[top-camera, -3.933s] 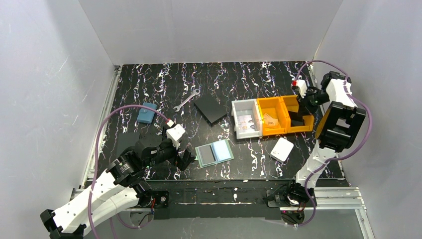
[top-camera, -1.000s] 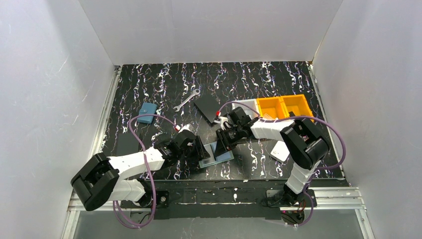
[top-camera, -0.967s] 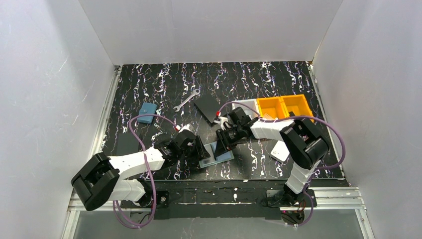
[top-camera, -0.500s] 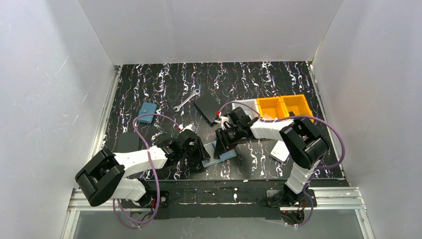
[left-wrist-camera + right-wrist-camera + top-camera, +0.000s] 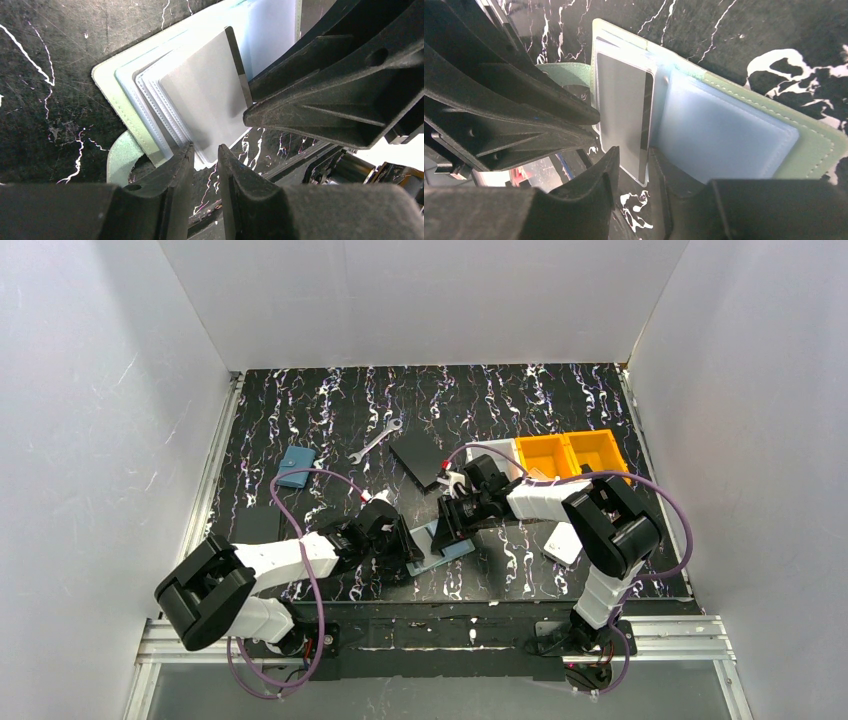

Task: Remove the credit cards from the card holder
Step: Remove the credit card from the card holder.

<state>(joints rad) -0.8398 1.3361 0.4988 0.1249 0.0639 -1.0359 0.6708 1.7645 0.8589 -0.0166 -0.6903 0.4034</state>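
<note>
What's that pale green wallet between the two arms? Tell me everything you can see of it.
The pale mint-green folding card holder lies open on the black marbled table, stitched along its rim, looking like soft leatherette. Inside are light-blue sleeves; a grey card with a dark stripe sticks out of one. The left pincer and right pincer both have their tips at that card's edge.

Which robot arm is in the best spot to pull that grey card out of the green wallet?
Probably the right. The card pokes out of the card holder, and its end lies between the fingers of the right gripper. The left gripper sits at the holder's corner, better for steadying.
</note>
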